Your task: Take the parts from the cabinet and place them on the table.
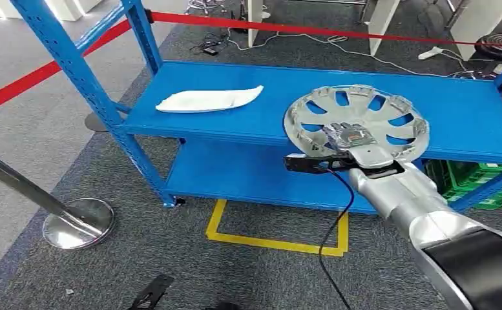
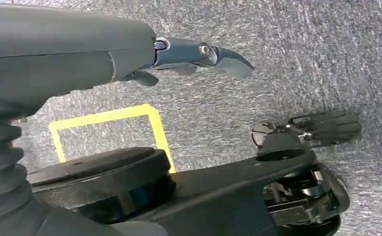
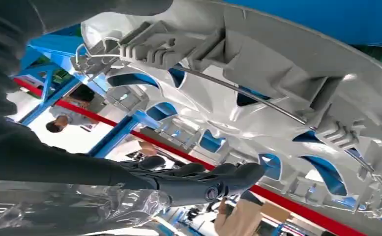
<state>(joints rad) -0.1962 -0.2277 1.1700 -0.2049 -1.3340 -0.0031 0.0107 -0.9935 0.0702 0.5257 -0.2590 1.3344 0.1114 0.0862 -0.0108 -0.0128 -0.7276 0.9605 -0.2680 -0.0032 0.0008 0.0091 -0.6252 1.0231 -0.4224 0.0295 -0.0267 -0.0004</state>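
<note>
The big blue shelf [image 1: 468, 116] carries the gray wheel cover [image 1: 356, 123] near its front edge. The right hand [image 1: 350, 139] is open at the cover's near rim. I think it should close tight and lift slowly, keeping the cover flat. The left hand [image 2: 198, 56] hangs by the floor, fingers apart, holding nothing.

Blue shelf [image 1: 235, 123] bearing white part [image 1: 209, 100], hubcap [image 1: 356, 119].
</note>
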